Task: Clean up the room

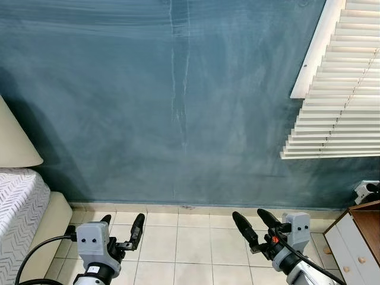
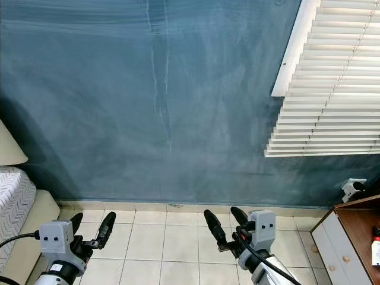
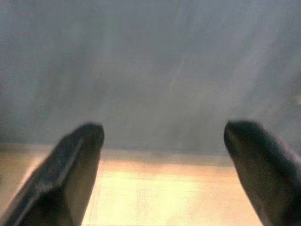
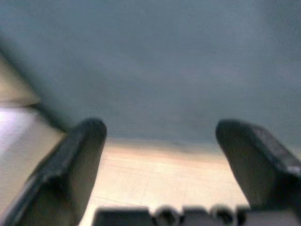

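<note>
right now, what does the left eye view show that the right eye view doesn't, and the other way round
Left eye view's extra: a wider stretch of the cream cone lampshade and the white zigzag-patterned bedding.

Right eye view's extra: a small red-and-white object, too small to identify, on the brown wooden top of the white-drawered cabinet.

Shared: the blue-grey painted wall, white slatted blinds, beige tiled floor, and the left gripper and right gripper, both open above the floor.
</note>
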{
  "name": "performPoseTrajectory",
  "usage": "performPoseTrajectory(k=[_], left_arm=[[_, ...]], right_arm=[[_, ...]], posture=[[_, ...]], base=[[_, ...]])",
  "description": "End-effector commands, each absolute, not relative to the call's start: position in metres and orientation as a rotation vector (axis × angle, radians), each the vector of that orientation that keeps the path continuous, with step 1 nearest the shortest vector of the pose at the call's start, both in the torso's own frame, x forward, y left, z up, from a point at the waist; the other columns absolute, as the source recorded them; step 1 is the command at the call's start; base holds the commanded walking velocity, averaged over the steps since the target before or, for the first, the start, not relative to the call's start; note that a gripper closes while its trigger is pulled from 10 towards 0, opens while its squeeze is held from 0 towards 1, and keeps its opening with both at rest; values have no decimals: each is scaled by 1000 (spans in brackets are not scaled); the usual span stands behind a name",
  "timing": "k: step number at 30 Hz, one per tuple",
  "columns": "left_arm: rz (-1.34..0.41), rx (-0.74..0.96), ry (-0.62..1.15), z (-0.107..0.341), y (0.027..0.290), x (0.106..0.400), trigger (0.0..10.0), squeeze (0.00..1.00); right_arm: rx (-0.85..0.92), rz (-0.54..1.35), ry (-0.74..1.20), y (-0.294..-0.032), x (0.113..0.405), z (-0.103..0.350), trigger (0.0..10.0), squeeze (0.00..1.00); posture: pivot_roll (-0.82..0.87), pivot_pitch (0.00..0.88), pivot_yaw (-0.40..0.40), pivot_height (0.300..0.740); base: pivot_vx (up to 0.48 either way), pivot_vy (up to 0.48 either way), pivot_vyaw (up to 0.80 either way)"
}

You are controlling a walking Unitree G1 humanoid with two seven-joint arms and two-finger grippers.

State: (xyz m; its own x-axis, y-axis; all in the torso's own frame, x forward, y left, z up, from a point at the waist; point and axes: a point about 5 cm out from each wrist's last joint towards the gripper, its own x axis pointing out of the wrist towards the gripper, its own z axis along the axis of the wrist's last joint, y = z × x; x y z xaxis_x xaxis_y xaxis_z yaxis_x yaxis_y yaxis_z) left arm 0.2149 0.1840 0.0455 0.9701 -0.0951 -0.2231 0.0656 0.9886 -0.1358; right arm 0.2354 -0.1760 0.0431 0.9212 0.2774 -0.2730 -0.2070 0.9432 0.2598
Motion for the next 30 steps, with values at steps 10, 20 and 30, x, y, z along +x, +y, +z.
performPoseTrajectory(k=[10, 20, 30], left_arm=[[40, -53, 231, 43, 194, 240, 10000, 0], [136, 17, 245, 40, 202, 242, 10000, 0], [91, 22, 158, 50, 191, 253, 10000, 0]], right_arm=[[133, 157, 247, -178, 263, 43, 10000, 0], [194, 192, 287, -178, 267, 35, 10000, 0], [143, 339, 275, -168, 265, 37, 10000, 0]], posture=[[-1, 0, 12, 740], [16, 0, -12, 740], [15, 0, -13, 740]], base=[[0, -240, 541], [0, -145, 579], [77, 0, 498]])
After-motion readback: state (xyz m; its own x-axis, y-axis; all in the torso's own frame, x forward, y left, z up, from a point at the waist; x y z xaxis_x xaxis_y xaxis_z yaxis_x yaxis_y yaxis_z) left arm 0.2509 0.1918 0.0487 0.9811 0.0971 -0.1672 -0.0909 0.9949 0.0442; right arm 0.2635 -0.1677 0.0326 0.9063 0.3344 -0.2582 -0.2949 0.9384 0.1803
